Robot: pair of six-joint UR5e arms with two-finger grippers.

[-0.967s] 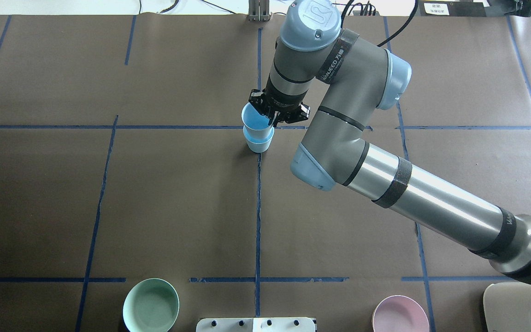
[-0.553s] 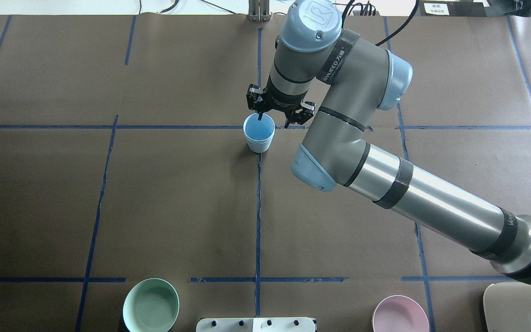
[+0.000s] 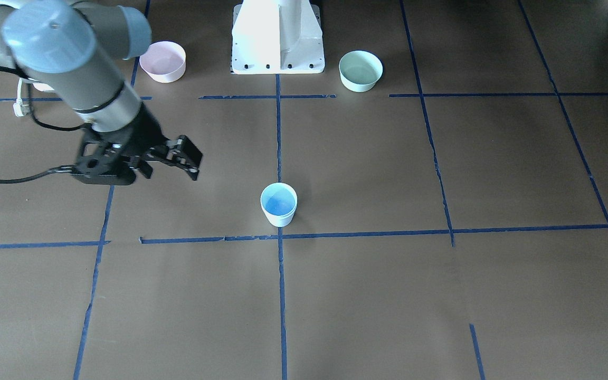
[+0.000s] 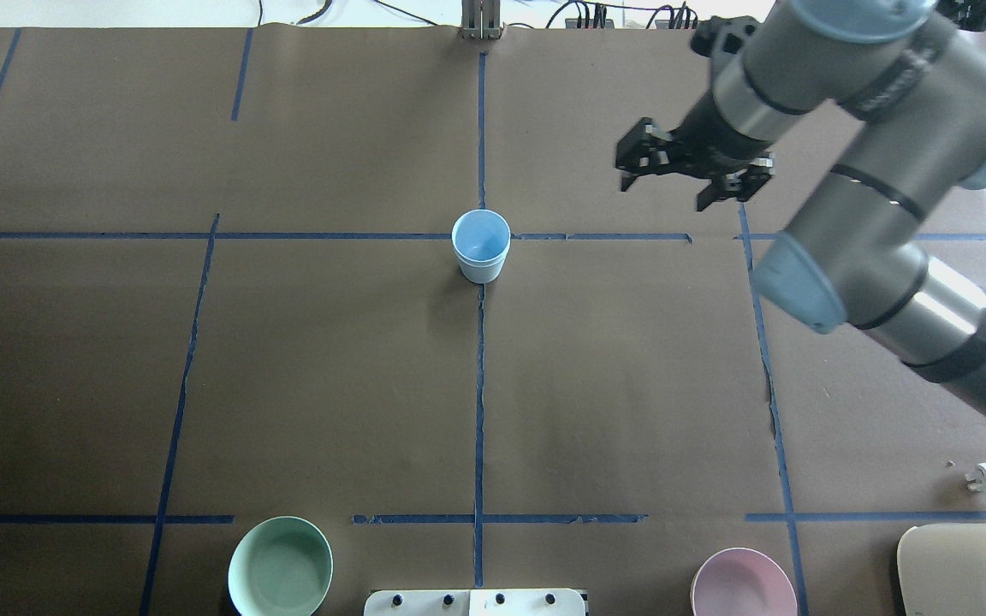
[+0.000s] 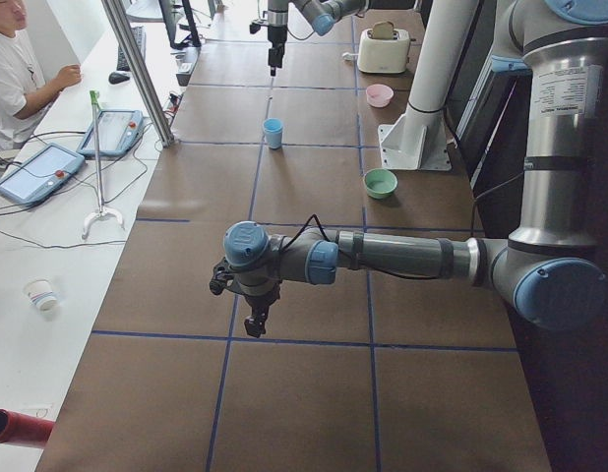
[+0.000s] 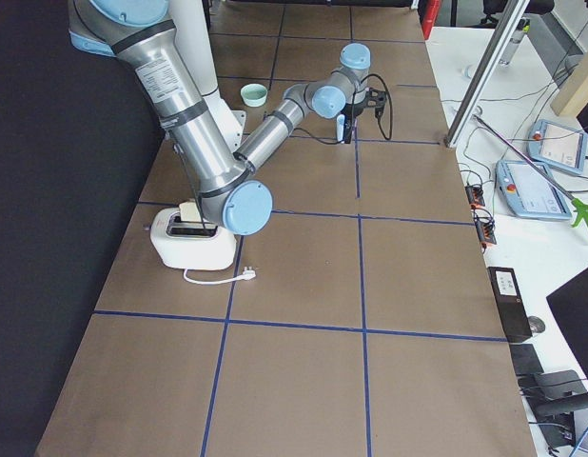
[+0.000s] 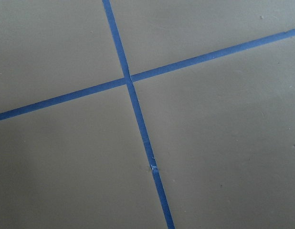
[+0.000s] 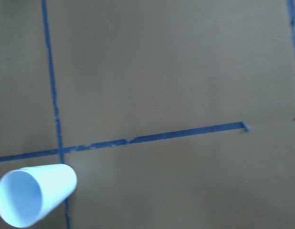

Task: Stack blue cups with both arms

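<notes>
Moved: right claw (image 4: 666, 193), a second ago at the rim of the cups (image 4: 481, 248), now drawn back toward the robot's right and raised off the bench (image 4: 330, 385), well apart from them. A second ago the upper cup stood proud of the lower; now it is seated, and the pair reads almost as one tumbler.

Cups: upright, mouth up, at the crossing of the centre tape (image 4: 478, 385) and the far cross line. Free-standing, touched by neither claw.

Right claw: fingers spread, holding nothing; seen in the front-facing view (image 3: 170, 172) slanting down toward the bench.

Left claw (image 5: 253, 323): shown only in the left side view, hanging over the bench far from the cups (image 5: 273, 132); whether its fingers are spread or together cannot be told.

View differences: the right wrist camera catches the cups (image 8: 35, 200) in its lower left corner. The left wrist camera shows only bench and a tape cross. In the right side view the right arm crowds the spot where the cups stand, so they cannot be judged there.

Surroundings: green bowl (image 4: 280, 566) and pink bowl (image 4: 743, 583) on either side of the pedestal (image 3: 277, 37); toaster (image 4: 964, 569) at the near right corner, its plug (image 4: 981, 473) lying loose beside it. All are well apart from the cups.
</notes>
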